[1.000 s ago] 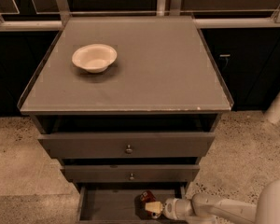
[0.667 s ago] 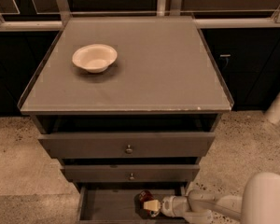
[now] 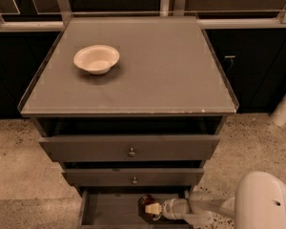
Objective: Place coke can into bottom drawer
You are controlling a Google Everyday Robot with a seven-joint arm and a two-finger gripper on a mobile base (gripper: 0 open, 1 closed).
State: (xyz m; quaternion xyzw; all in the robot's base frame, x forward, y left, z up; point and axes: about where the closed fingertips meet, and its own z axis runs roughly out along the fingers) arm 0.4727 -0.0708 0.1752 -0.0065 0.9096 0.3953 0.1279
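Observation:
The bottom drawer [image 3: 109,209] is pulled out at the foot of the cabinet, a shallow dark tray. The coke can [image 3: 146,200] shows as a small dark red shape inside the drawer's right part, right at the tip of my gripper [image 3: 151,209]. The gripper reaches in from the right on a white arm [image 3: 205,205], low over the drawer floor. The can is held; whether it touches the floor, I cannot tell.
A white bowl [image 3: 96,58] sits on the grey cabinet top [image 3: 148,75] at the back left. Two wider drawers with round knobs [image 3: 131,152] are above the bottom one. My white arm housing [image 3: 264,202] fills the lower right. Speckled floor lies on both sides.
The white arm housing has moved further into view at the lower right. The gripper and can stay at about the same spot in the drawer.

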